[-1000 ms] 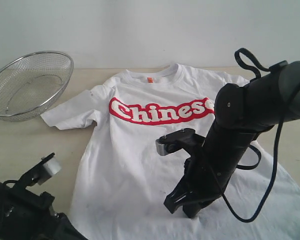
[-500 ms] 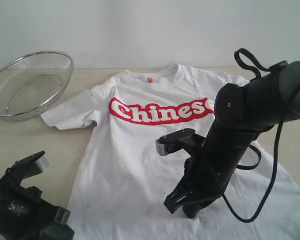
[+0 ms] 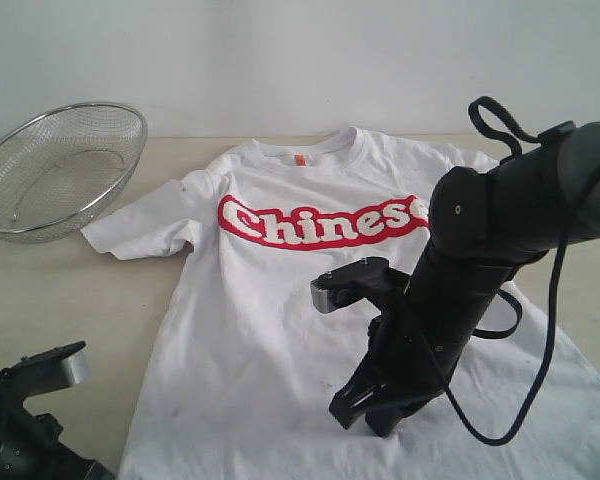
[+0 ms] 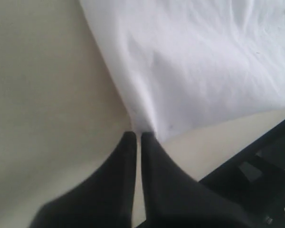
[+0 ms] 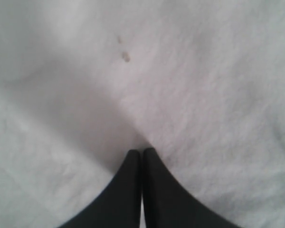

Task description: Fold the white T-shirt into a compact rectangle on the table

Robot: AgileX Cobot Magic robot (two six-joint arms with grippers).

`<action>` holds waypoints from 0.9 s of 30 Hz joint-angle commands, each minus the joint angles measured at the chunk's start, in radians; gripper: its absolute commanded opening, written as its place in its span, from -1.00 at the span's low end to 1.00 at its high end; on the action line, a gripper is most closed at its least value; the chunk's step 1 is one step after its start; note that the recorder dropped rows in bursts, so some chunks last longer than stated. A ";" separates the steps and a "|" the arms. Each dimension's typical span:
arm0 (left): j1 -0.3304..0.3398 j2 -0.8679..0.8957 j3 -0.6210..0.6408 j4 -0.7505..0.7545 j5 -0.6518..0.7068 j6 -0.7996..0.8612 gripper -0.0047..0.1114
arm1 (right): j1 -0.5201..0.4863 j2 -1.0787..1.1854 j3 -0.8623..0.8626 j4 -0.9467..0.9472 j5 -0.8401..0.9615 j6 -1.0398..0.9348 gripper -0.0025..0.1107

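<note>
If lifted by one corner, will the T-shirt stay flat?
Probably not: the T-shirt lies thin and wrinkled, so it should drape from a pinched corner. Pushed, it would likely bunch, not slide: creases show by the left gripper.

Robot test bench: bare table [image 3: 40,290], blank wall [image 3: 280,50]

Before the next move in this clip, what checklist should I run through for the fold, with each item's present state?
1. White cotton T-shirt with red lettering lies spread, front up, on the pale beige tabletop: ok.
2. Left fingers shut at the shirt's hem corner: ok.
3. Cloth actually pinched between them: cannot tell.
4. Right fingers shut, tips on the cloth: ok.
5. Round wire-mesh metal basket stands clear of the shirt: ok.
</note>
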 commanded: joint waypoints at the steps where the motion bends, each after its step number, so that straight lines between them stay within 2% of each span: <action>1: -0.003 -0.006 0.006 0.011 0.015 0.005 -0.80 | 0.000 0.003 0.003 -0.008 0.007 -0.012 -0.96; 4: -0.003 -0.006 0.004 0.013 -0.012 0.012 -0.58 | 0.000 0.003 0.003 -0.008 0.007 -0.019 -0.96; 9: -0.003 -0.006 -0.016 0.019 0.004 -0.010 0.04 | 0.000 0.003 0.003 -0.008 0.007 -0.019 -0.96; 11: -0.003 -0.006 -0.016 0.021 0.002 -0.031 0.16 | 0.000 0.003 0.003 -0.008 0.007 -0.019 -0.96; 19: -0.003 0.009 -0.016 -0.130 0.033 -0.001 0.17 | 0.000 0.003 0.003 -0.008 0.003 -0.019 -0.96; 27: -0.003 0.069 -0.016 -0.161 0.057 0.016 0.17 | 0.000 0.003 0.003 -0.008 0.001 -0.030 -0.96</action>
